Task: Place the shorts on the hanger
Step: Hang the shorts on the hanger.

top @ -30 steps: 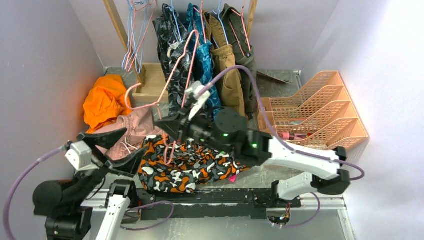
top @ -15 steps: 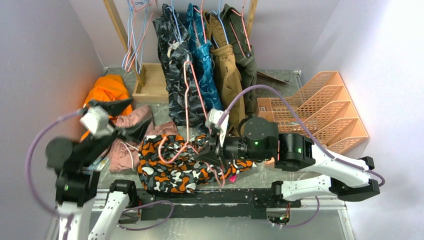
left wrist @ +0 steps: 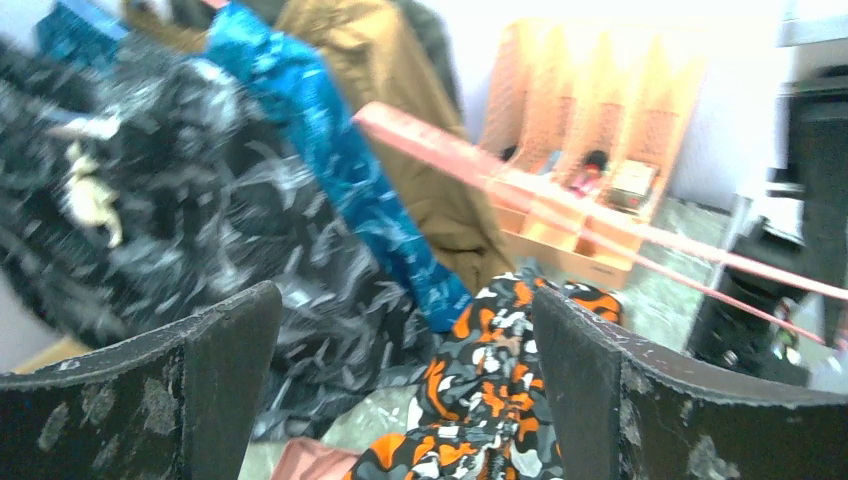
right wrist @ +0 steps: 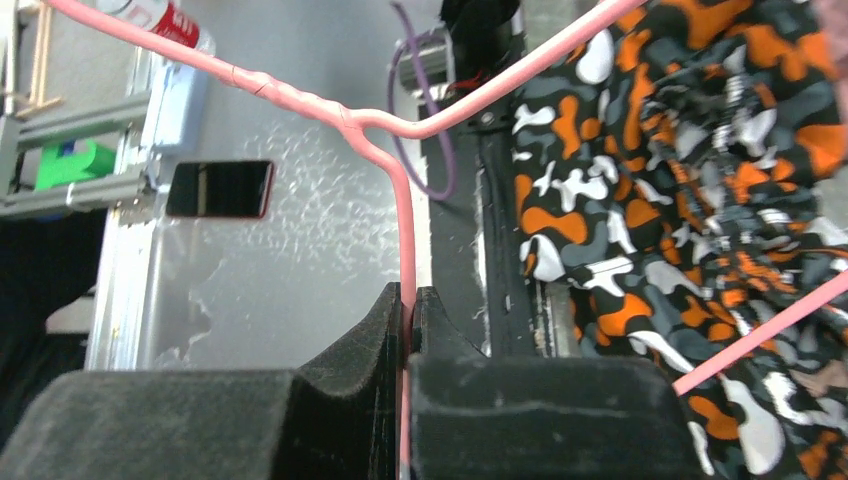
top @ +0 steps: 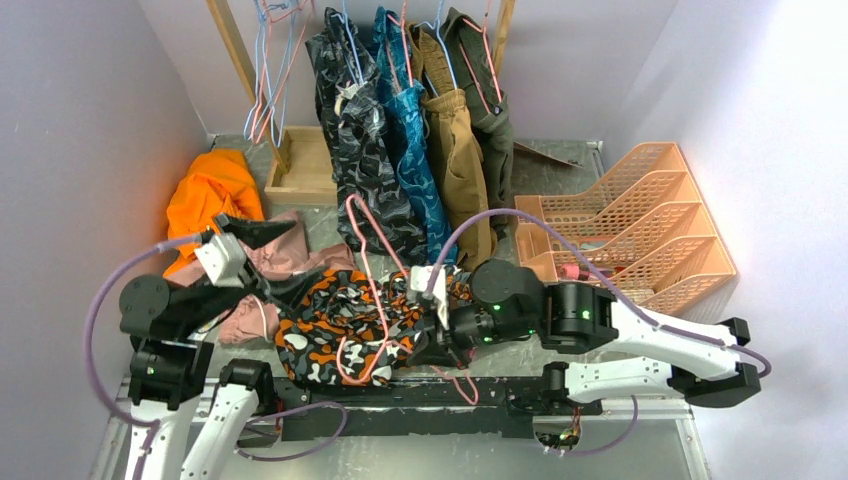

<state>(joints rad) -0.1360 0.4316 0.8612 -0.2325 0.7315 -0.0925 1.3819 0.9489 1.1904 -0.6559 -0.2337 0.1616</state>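
The orange, black, white and grey camo shorts (top: 330, 325) lie bunched on the table near the front edge. The pink wire hanger (top: 372, 270) is held tilted above them, its hook toward the front edge. My right gripper (top: 447, 342) is shut on the hanger's wire (right wrist: 404, 215) at the shorts' right side; the shorts (right wrist: 690, 190) fill the right of its view. My left gripper (top: 272, 258) is open and empty, just left of the shorts. In the left wrist view the shorts (left wrist: 500, 400) lie between and beyond the fingertips (left wrist: 230, 340), with the hanger (left wrist: 560, 200) nearer.
Several garments (top: 400, 130) hang on a rack at the back, with light-blue hangers (top: 265, 70) to their left. Pink shorts (top: 275, 258) and an orange garment (top: 210, 195) lie at left. A wooden box (top: 300, 165) and an orange file rack (top: 640, 220) stand behind.
My right gripper has brought the hanger down and toward the front edge, so it is now held above the shorts. My left gripper has swung right, close to the shorts.
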